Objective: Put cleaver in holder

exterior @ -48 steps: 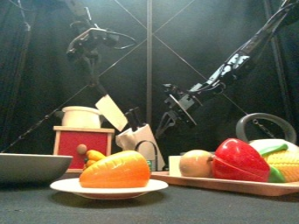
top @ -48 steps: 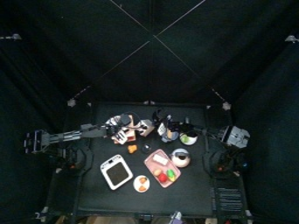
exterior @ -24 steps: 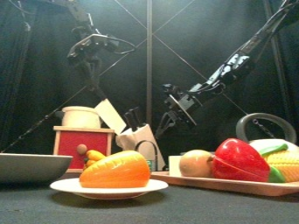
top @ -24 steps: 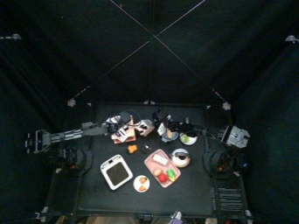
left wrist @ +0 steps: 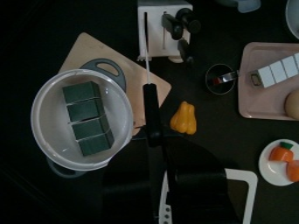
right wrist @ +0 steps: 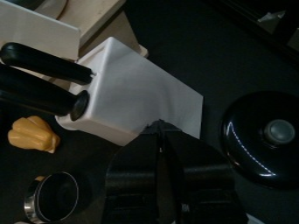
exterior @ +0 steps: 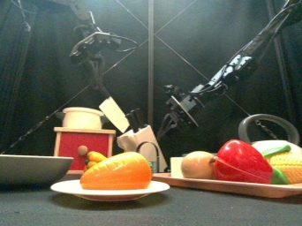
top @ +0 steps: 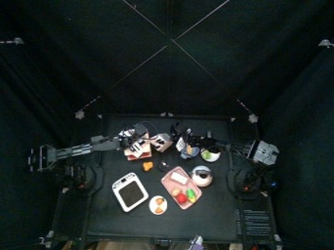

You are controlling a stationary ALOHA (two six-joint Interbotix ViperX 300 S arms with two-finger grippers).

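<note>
The cleaver [exterior: 113, 113] shows as a pale blade tilted in the air just above the holder. The holder [exterior: 144, 144] is a pale boxy knife block with black knife handles sticking out of it. It also shows in the right wrist view [right wrist: 135, 92] and in the left wrist view [left wrist: 158, 22]. My left gripper [top: 133, 145] is shut on the cleaver, which shows edge-on as a thin dark bar in the left wrist view [left wrist: 149, 105]. My right gripper [right wrist: 163, 133] is shut and empty, its tip at the holder's edge, and it also shows in the front view [exterior: 179, 106].
A red-brown box [exterior: 83, 143] with a cream pot [exterior: 80, 117] on it stands left of the holder. In front are a grey bowl [exterior: 30, 166], a plate [exterior: 115, 190] with orange toy food and a pink tray [exterior: 213, 184] of toy vegetables. A white tray [top: 129, 191] lies front left.
The cleaver blade has barely moved compared with half a second ago. The right arm has not moved.
</note>
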